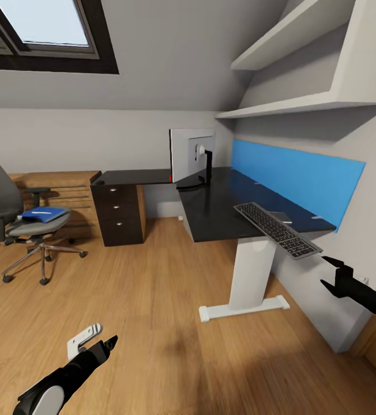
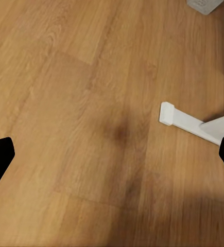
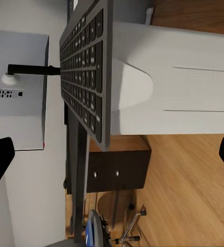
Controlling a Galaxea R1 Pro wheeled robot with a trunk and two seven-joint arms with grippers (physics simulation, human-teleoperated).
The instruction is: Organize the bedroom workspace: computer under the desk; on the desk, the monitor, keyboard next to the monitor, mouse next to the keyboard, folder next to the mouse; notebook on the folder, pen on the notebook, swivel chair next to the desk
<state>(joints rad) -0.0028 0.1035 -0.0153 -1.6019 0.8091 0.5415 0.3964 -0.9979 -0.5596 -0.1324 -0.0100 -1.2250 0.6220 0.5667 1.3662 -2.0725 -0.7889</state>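
My right gripper point(image 1: 331, 272), black, has its jaws apart and empty, just short of the slim dark-grey keyboard point(image 1: 277, 229), which overhangs the near edge of the long black desk point(image 1: 211, 207), tilted. I judge it needs pushing toward the white-backed monitor point(image 1: 191, 154) at eleven o'clock. My left gripper point(image 1: 98, 339) hangs spread over wooden floor point(image 1: 147, 300). The blue folder point(image 1: 44, 214) waits on the grey swivel chair point(image 1: 15, 216) at nine o'clock.

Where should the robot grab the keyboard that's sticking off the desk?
Probably the overhanging near end of the keyboard, coming from the open side where the right hand hovers open. That end juts past the desk edge, thin enough to pinch top and bottom.
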